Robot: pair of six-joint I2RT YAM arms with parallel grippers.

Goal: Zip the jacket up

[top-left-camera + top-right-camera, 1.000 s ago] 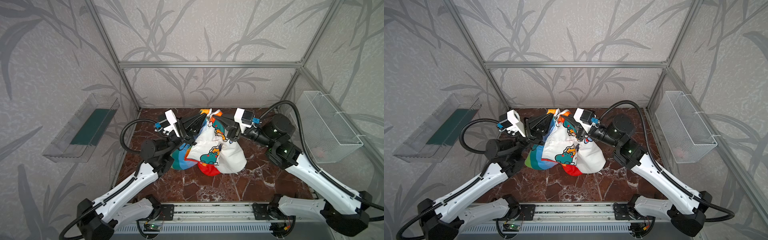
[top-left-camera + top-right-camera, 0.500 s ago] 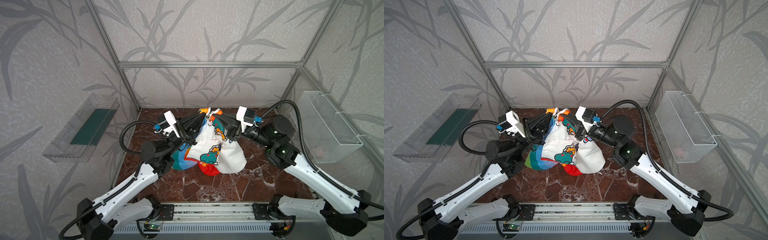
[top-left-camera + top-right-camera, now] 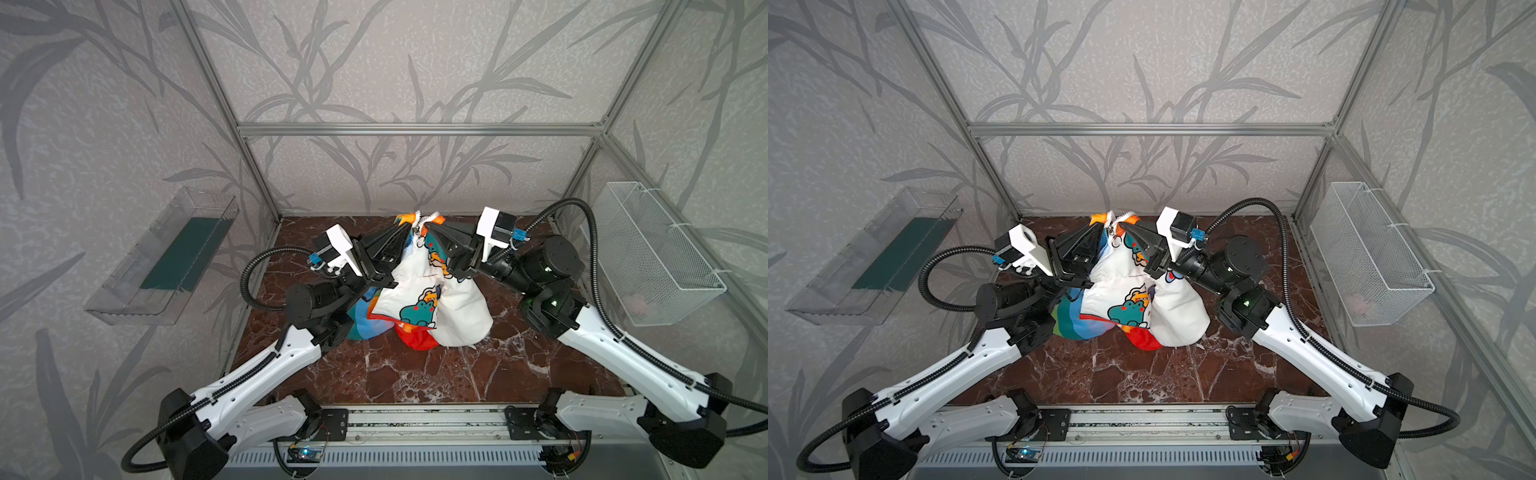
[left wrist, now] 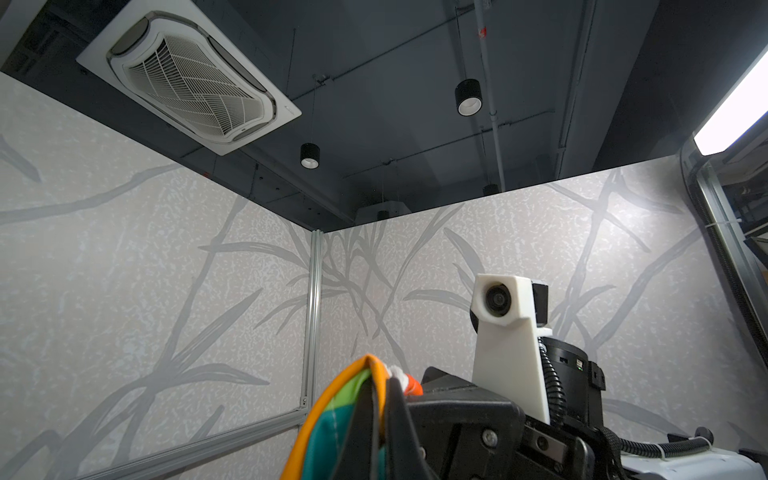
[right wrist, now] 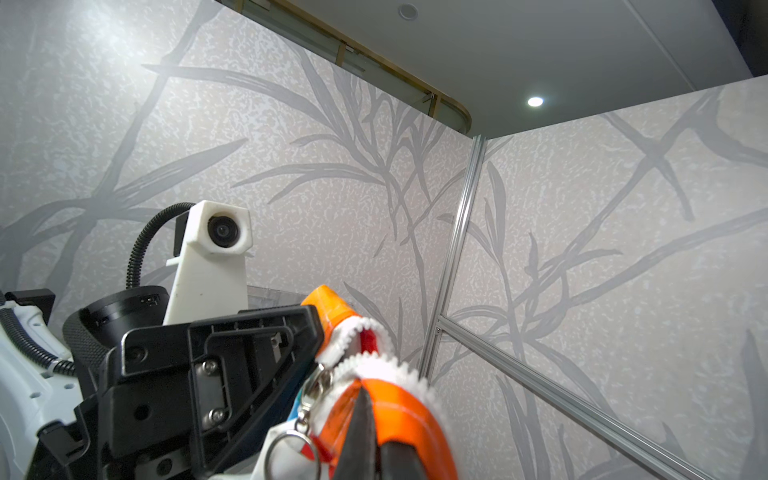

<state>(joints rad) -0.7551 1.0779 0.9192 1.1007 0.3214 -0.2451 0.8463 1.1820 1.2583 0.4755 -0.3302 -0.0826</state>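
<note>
The jacket hangs bunched above the marble floor, held up by its top edge. It is white with cartoon animals, with a rainbow panel on the left and the red hood touching the floor. My left gripper is shut on the orange-trimmed edge. The right gripper is shut on the facing orange edge beside the white zipper teeth. The ring pull dangles between the two grippers.
A clear tray with a green liner hangs on the left wall. A white wire basket hangs on the right wall. Aluminium frame posts stand at the back corners, well away from the raised jacket top.
Both grippers keep their hold. The right gripper and the jacket's top edge have risen a little; the left arm has barely moved.
</note>
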